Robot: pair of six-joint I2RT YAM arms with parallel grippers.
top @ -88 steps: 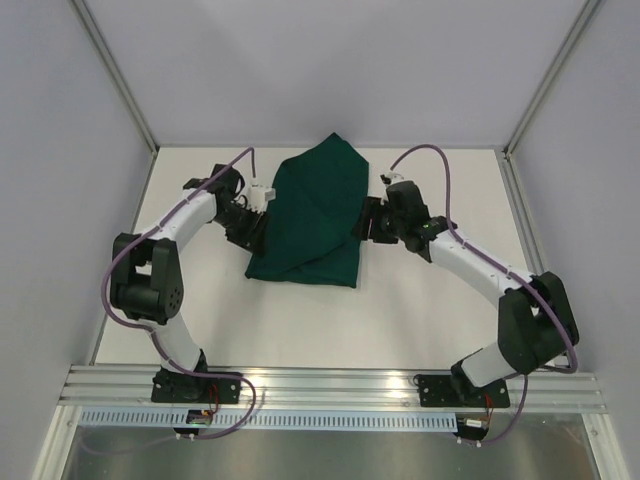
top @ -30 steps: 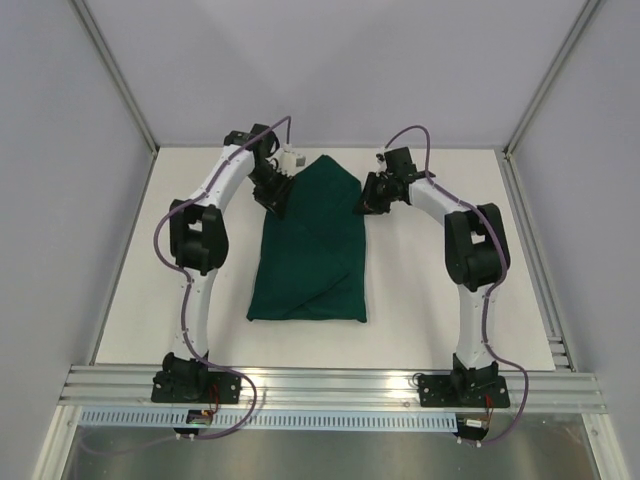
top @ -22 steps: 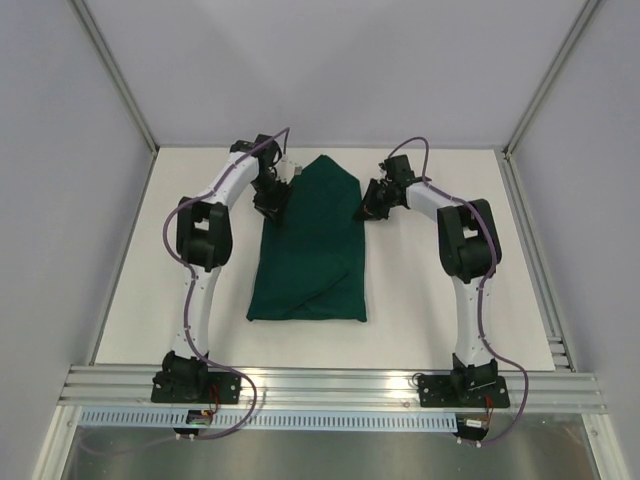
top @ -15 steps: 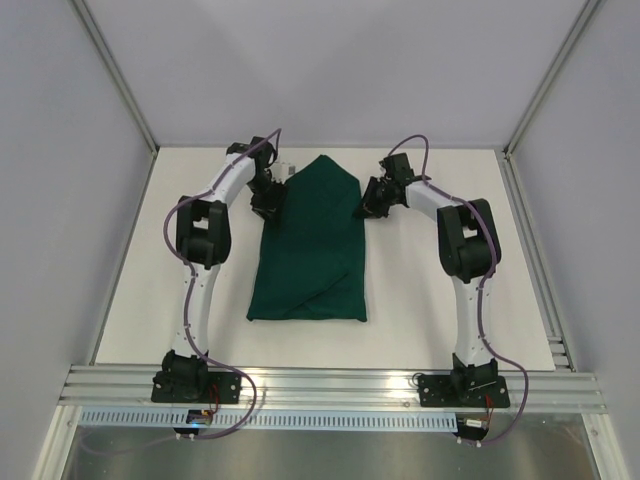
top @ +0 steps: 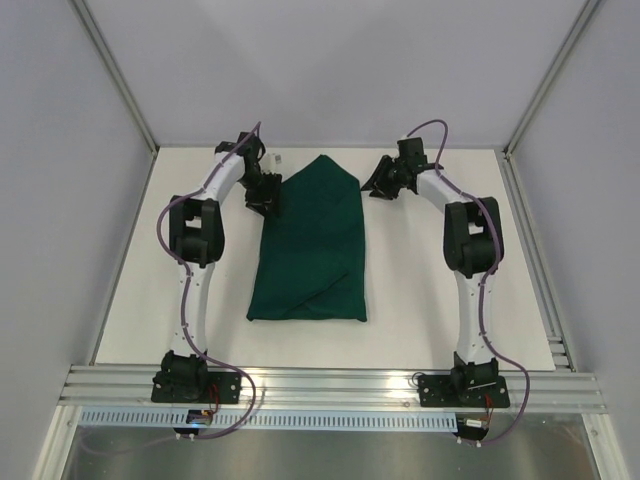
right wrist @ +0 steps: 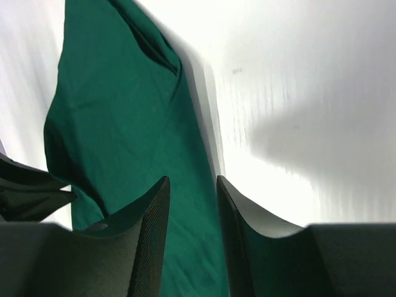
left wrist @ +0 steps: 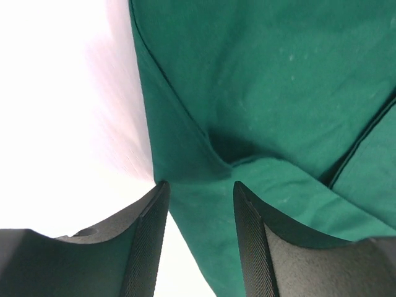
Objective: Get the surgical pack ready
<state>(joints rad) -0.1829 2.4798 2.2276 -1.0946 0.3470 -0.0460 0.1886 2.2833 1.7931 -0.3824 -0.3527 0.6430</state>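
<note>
Now | green cloth (top: 315,240) lies between left end effector (top: 266,198) and right end effector (top: 379,186) | both part-open, empty

The green cloth bundle (top: 310,240) fills the middle of the table (top: 420,310), its peak close to the back wall (top: 330,70); bare tabletop runs along both long sides and in front of the near edge, up to the rail (top: 330,385); the left arm (top: 195,235) stretches up the left strip and the right arm (top: 470,240) up the right one, each narrowing its lane; the left gripper (top: 269,203) sits at the bundle's left edge, the right gripper (top: 377,187) just beside the right edge, both with jaws apart and nothing between them; side walls (top: 50,200) and slanted corner posts (top: 115,75) close the table in.
</note>
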